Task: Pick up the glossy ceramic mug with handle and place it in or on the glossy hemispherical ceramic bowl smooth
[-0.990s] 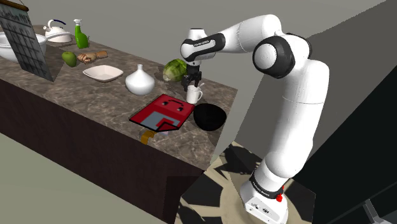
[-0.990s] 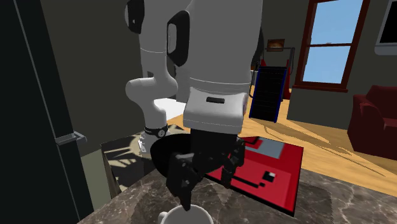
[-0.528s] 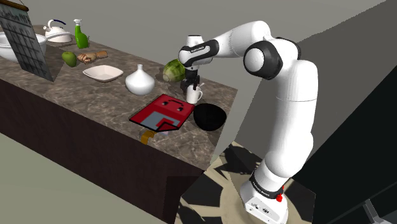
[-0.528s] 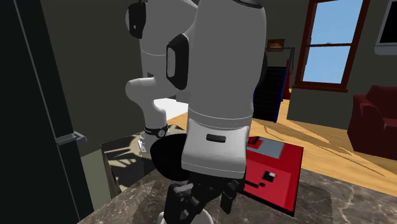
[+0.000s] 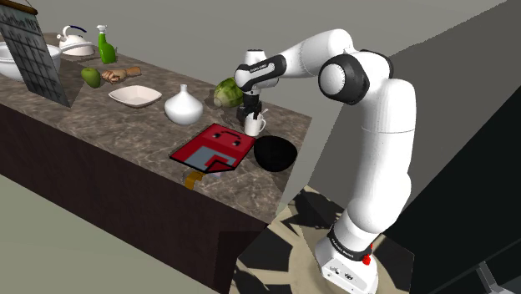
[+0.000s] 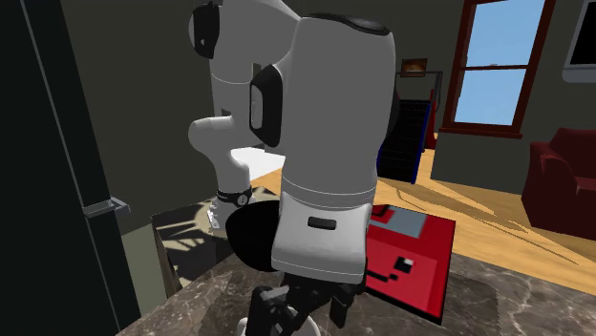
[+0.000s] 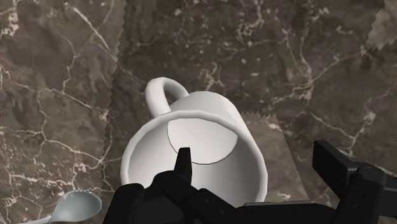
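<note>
A white mug point(image 5: 255, 126) with a handle point(image 7: 161, 95) stands upright on the dark marble counter point(image 5: 125, 134), beside a black hemispherical bowl point(image 5: 275, 154). My gripper point(image 5: 251, 114) is right on top of the mug, pointing down. In the wrist view the gripper point(image 7: 257, 172) is open: one finger point(image 7: 183, 167) is over the mug's point(image 7: 191, 149) inside, and the other point(image 7: 338, 167) is outside its wall. The wall lies between them, unclasped. In the second exterior view the arm's white link hides most of the hand point(image 6: 298, 307), with the bowl point(image 6: 250, 235) behind it.
A red and grey book point(image 5: 214, 146) lies next to the bowl. A cabbage point(image 5: 229, 92), white vase point(image 5: 184, 106), white dish point(image 5: 134, 95), green spray bottle point(image 5: 106, 44) and kettle point(image 5: 75, 42) stand farther along. A spoon point(image 7: 71, 207) lies near the mug. The counter edge runs just past the bowl.
The arm has come down, bringing the open gripper from just above the mug onto its rim. The mug and the bowl have not moved.
</note>
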